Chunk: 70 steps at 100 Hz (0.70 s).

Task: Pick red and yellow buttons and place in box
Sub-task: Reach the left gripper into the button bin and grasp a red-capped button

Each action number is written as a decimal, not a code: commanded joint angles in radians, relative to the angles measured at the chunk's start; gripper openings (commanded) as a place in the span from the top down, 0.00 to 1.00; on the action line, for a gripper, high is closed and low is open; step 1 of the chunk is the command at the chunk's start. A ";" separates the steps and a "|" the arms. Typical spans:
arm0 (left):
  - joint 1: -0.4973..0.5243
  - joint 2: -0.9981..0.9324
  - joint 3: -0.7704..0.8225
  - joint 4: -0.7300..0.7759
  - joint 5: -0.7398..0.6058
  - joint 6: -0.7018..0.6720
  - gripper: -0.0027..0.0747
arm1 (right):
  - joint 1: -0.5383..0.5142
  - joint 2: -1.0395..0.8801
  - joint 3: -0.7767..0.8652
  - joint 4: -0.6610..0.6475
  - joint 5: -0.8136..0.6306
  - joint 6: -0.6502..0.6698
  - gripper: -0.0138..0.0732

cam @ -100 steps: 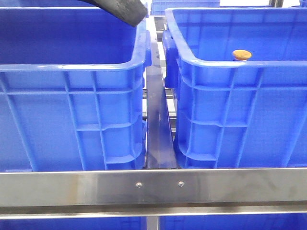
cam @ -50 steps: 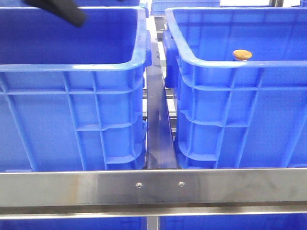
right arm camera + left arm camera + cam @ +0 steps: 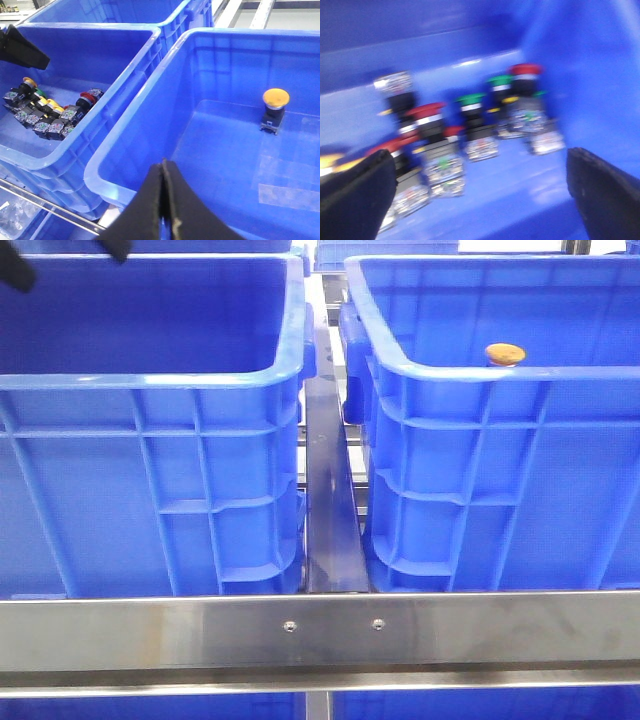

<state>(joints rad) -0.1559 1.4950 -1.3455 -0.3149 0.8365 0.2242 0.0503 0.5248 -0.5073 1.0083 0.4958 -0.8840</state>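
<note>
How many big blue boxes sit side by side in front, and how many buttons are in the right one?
Blue boxes: 2, the left box and the right box
Yellow button in it: 1
Total: 3

The front view sits low and close behind a steel rail [image 3: 320, 632], facing two bright blue ribbed plastic crates [image 3: 150, 440]. The right wrist view looks down into both crates; the blurred left wrist view looks inside the left one.
</note>
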 commanded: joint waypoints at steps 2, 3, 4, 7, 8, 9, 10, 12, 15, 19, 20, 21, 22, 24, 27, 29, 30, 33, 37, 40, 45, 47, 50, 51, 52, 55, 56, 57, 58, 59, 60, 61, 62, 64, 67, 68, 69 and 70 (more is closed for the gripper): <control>0.002 -0.037 -0.031 0.070 -0.057 -0.087 0.14 | 0.001 0.002 -0.026 0.030 -0.035 -0.009 0.91; 0.002 -0.035 -0.031 0.074 -0.059 -0.089 0.14 | 0.001 0.002 -0.026 0.030 -0.035 -0.009 0.91; 0.002 -0.035 -0.031 0.080 -0.059 -0.094 0.14 | 0.001 0.002 -0.026 0.030 -0.035 -0.009 0.91; 0.002 -0.033 -0.031 0.092 -0.059 -0.101 0.14 | 0.001 0.002 -0.026 0.030 -0.035 -0.009 0.91; 0.002 -0.030 -0.031 0.096 -0.059 -0.104 0.14 | 0.001 0.002 -0.026 0.030 -0.035 -0.009 0.91; 0.002 -0.030 -0.031 0.097 -0.059 -0.103 0.14 | 0.001 0.002 -0.026 0.030 -0.035 -0.009 0.91; 0.002 -0.028 -0.031 0.096 -0.059 -0.103 0.14 | 0.001 0.002 -0.026 0.030 -0.035 -0.009 0.91; 0.002 -0.023 -0.031 0.096 -0.056 -0.105 0.14 | 0.001 0.002 -0.026 0.030 -0.035 -0.009 0.91; 0.002 -0.016 -0.031 0.096 -0.053 -0.108 0.14 | 0.001 0.002 -0.026 0.030 -0.035 -0.009 0.91; -0.003 0.000 -0.031 0.096 -0.047 -0.110 0.14 | 0.001 0.002 -0.026 0.030 -0.035 -0.009 0.91; -0.006 0.002 -0.031 0.096 -0.047 -0.110 0.14 | 0.001 0.002 -0.026 0.030 -0.035 -0.009 0.91; -0.006 0.005 -0.031 0.096 -0.046 -0.110 0.14 | 0.001 0.002 -0.026 0.030 -0.035 -0.009 0.91; -0.010 0.012 -0.031 0.096 -0.044 -0.110 0.14 | 0.001 0.002 -0.026 0.030 -0.035 -0.009 0.91; -0.011 0.022 -0.031 0.096 -0.041 -0.110 0.14 | 0.001 0.002 -0.026 0.030 -0.035 -0.009 0.91; -0.016 0.036 -0.031 0.099 -0.037 -0.110 0.14 | 0.001 0.002 -0.026 0.030 -0.035 -0.009 0.91; -0.018 0.047 -0.031 0.099 -0.032 -0.110 0.14 | 0.001 0.002 -0.026 0.030 -0.034 -0.009 0.91; -0.018 0.050 -0.031 0.099 -0.032 -0.110 0.14 | 0.001 0.002 -0.026 0.030 -0.034 -0.009 0.91; -0.020 0.066 -0.031 0.099 -0.027 -0.110 0.14 | 0.001 0.002 -0.026 0.030 -0.034 -0.009 0.91; -0.020 0.083 -0.031 0.099 -0.028 -0.110 0.14 | 0.001 0.002 -0.026 0.030 -0.034 -0.009 0.91; -0.022 0.099 -0.031 0.095 -0.028 -0.110 0.14 | 0.001 0.002 -0.026 0.030 -0.034 -0.009 0.91; -0.022 0.122 -0.031 0.092 -0.029 -0.110 0.14 | 0.001 0.002 -0.026 0.030 -0.034 -0.009 0.91; -0.022 0.132 -0.031 0.092 -0.029 -0.110 0.14 | 0.001 0.002 -0.026 0.030 -0.034 -0.009 0.91; -0.022 0.147 -0.031 0.092 -0.029 -0.110 0.14 | 0.001 0.002 -0.026 0.030 -0.034 -0.009 0.91; -0.022 0.151 -0.031 0.092 -0.029 -0.110 0.14 | 0.001 0.002 -0.026 0.030 -0.034 -0.009 0.91; -0.022 0.158 -0.031 0.092 -0.029 -0.110 0.14 | 0.001 0.002 -0.026 0.030 -0.034 -0.009 0.91; -0.022 0.172 -0.031 0.092 -0.029 -0.110 0.14 | 0.001 0.002 -0.026 0.030 -0.034 -0.009 0.91; -0.022 0.176 -0.031 0.092 -0.029 -0.110 0.14 | 0.001 0.002 -0.026 0.030 -0.034 -0.009 0.91; -0.022 0.183 -0.031 0.092 -0.029 -0.110 0.14 | 0.001 0.002 -0.026 0.030 -0.034 -0.009 0.91; -0.022 0.187 -0.031 0.092 -0.029 -0.110 0.14 | 0.001 0.002 -0.026 0.030 -0.034 -0.009 0.91; -0.022 0.193 -0.031 0.092 -0.029 -0.110 0.14 | 0.001 0.002 -0.026 0.030 -0.034 -0.009 0.91; -0.022 0.197 -0.031 0.092 -0.029 -0.110 0.14 | 0.001 0.002 -0.026 0.030 -0.034 -0.009 0.91; -0.022 0.204 -0.031 0.092 -0.029 -0.110 0.14 | 0.001 0.002 -0.026 0.030 -0.034 -0.009 0.91; -0.022 0.207 -0.031 0.092 -0.029 -0.110 0.14 | 0.001 0.002 -0.026 0.030 -0.034 -0.009 0.91; -0.022 0.217 -0.031 0.092 -0.029 -0.110 0.14 | 0.001 0.002 -0.026 0.030 -0.034 -0.009 0.91; -0.022 0.228 -0.031 0.092 -0.029 -0.110 0.14 | 0.001 0.002 -0.026 0.030 -0.034 -0.009 0.91; -0.022 0.233 -0.031 0.092 -0.029 -0.110 0.14 | 0.001 0.002 -0.026 0.030 -0.034 -0.009 0.91; -0.022 0.237 -0.031 0.092 -0.029 -0.110 0.14 | 0.001 0.002 -0.026 0.030 -0.034 -0.009 0.91; -0.022 0.239 -0.031 0.092 -0.029 -0.110 0.14 | 0.001 0.002 -0.026 0.030 -0.034 -0.009 0.91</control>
<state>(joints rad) -0.1698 1.7449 -1.3455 -0.2023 0.8451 0.1246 0.0503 0.5248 -0.5073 1.0083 0.4958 -0.8860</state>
